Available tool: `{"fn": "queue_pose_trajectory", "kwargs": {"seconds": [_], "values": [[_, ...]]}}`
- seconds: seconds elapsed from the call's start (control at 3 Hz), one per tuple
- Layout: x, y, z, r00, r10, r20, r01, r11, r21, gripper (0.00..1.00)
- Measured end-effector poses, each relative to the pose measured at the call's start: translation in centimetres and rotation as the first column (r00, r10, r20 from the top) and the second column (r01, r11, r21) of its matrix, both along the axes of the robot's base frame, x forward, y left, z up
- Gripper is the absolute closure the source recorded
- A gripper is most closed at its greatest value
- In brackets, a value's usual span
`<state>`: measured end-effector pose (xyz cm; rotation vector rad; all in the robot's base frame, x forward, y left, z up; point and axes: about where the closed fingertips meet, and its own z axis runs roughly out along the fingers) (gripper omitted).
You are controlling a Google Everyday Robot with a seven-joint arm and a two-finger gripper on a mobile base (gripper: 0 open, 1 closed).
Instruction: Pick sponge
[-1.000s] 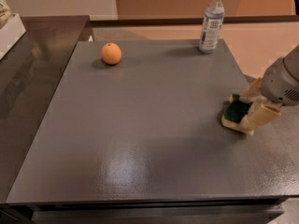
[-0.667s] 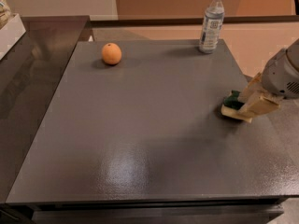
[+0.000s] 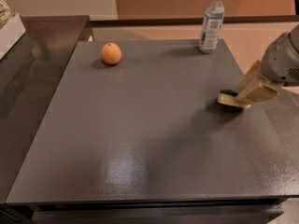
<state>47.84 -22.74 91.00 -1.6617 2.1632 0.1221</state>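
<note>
The sponge [image 3: 227,97], dark green on top with pale yellow foam below, is held just above the grey table [image 3: 140,125] near its right edge. My gripper [image 3: 244,96] comes in from the right on a grey arm and grips the sponge's right end, hiding that part. The sponge's left end sticks out from under the gripper. Its shadow falls on the table just left of it.
An orange [image 3: 111,53] sits at the back left of the table. A clear water bottle [image 3: 211,22] stands upright at the back right. A dark counter [image 3: 28,78] adjoins the table on the left, with a white object [image 3: 9,31] at its far end.
The gripper and the sponge have moved together a little upward, off the table. More of the sponge is now covered by the gripper.
</note>
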Motion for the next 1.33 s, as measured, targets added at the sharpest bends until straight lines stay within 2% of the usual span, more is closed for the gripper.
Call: {"fn": "queue_pose_trajectory", "kwargs": {"seconds": [0.33, 0.67, 1.0, 1.33], "values": [[0.3, 0.8, 2.0, 0.9988, 0.022, 0.043, -0.022, 1.000, 0.010, 1.00], [0.5, 1.8, 4.7, 0.9934, 0.053, 0.102, -0.056, 0.998, 0.027, 1.00], [0.7, 2.9, 7.2, 0.9830, 0.092, 0.159, -0.100, 0.994, 0.042, 1.00], [0.7, 4.4, 9.7, 0.9622, 0.149, 0.228, -0.167, 0.984, 0.063, 1.00]]}}
